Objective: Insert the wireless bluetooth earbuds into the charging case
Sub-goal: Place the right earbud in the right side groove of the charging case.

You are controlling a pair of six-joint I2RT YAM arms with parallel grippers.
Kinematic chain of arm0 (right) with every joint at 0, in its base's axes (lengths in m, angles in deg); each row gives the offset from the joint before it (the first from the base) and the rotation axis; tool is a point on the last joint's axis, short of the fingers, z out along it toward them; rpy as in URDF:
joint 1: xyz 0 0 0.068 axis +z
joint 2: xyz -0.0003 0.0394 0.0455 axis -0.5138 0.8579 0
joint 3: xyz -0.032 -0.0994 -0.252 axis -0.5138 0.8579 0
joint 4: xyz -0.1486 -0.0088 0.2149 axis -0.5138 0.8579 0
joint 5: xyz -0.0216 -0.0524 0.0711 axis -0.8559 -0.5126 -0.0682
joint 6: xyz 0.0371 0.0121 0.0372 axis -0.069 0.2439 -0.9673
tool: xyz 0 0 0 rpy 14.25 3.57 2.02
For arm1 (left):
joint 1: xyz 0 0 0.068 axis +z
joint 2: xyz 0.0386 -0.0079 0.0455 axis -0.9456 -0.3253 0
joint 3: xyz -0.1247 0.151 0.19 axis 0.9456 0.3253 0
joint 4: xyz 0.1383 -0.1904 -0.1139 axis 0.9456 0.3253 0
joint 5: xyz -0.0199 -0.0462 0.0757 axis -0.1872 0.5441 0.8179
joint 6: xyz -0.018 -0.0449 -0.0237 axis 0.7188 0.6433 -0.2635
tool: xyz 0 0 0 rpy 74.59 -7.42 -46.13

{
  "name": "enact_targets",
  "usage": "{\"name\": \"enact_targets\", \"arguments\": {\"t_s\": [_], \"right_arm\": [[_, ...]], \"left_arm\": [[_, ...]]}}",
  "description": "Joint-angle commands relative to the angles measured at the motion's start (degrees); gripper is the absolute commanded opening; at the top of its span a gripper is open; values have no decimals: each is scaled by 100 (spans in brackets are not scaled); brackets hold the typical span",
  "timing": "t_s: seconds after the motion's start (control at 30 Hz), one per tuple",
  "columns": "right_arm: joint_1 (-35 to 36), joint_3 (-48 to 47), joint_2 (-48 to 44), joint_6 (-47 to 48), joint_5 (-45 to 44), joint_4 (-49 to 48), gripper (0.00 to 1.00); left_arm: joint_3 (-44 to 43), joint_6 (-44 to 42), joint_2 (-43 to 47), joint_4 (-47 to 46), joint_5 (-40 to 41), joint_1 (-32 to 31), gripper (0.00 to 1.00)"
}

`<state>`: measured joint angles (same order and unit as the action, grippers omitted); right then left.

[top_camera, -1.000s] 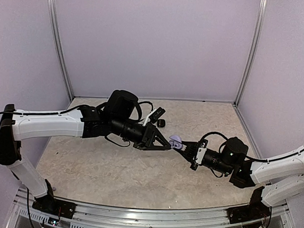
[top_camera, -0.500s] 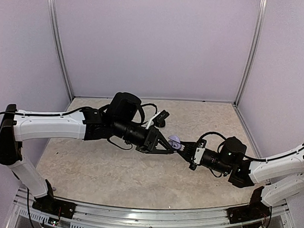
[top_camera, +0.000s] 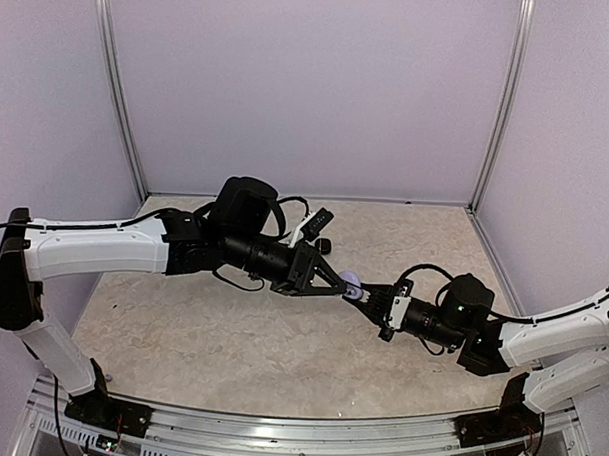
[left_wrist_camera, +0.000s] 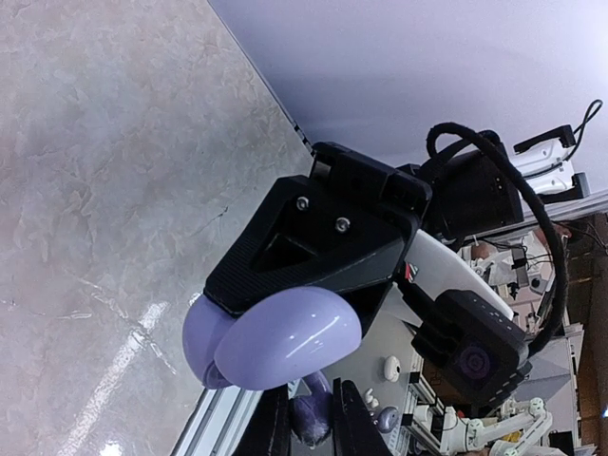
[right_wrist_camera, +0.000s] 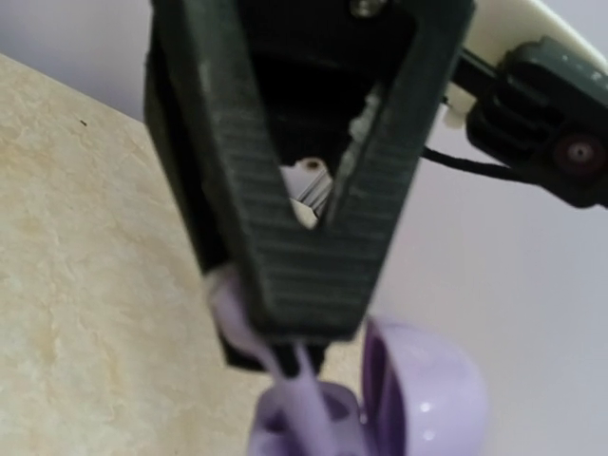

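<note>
Roughly at the middle of the table (top_camera: 181, 324), the two arms meet tip to tip above the surface. The right gripper (top_camera: 365, 295) reaches in from about 4 o'clock and is clamped on the charging case (top_camera: 353, 284), a glossy pale lavender clamshell. The case is held off the table with its lid swung open, so the domed lid and the base show as two rounded lobes in the left wrist view.

The left gripper (top_camera: 338, 287) comes in from 9 o'clock, its fingers pinched nearly together on a lavender earbud (left_wrist_camera: 312, 418). In the right wrist view the ribbed fingers narrow to a V directly over the open base. The bud's thin stem hangs from their tips down toward the wells beside the lid. Whether the stem already touches a well cannot be told, as the bottom of that view is blurred and cut off.

At about 11 o'clock from the case, a small black object (top_camera: 324, 247) lies on the table, near the left arm's wrist; it is too small to tell what it is.
</note>
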<state>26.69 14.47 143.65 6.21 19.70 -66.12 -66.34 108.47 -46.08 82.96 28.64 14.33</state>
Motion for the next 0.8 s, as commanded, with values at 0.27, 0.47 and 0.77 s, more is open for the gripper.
{"name": "enact_targets", "arguments": {"t_s": [0.27, 0.47, 0.77], "right_arm": [[74, -80, -62, 23, -58, -215, 0], [86, -68, -54, 66, -55, -229, 0], [154, -81, -13, 77, 8, -239, 0]], "left_arm": [[-29, -53, 17, 292, 110, 17, 0], [-60, -7, -9, 500, 239, 26, 0], [-330, 275, -327, 654, 452, 69, 0]]}}
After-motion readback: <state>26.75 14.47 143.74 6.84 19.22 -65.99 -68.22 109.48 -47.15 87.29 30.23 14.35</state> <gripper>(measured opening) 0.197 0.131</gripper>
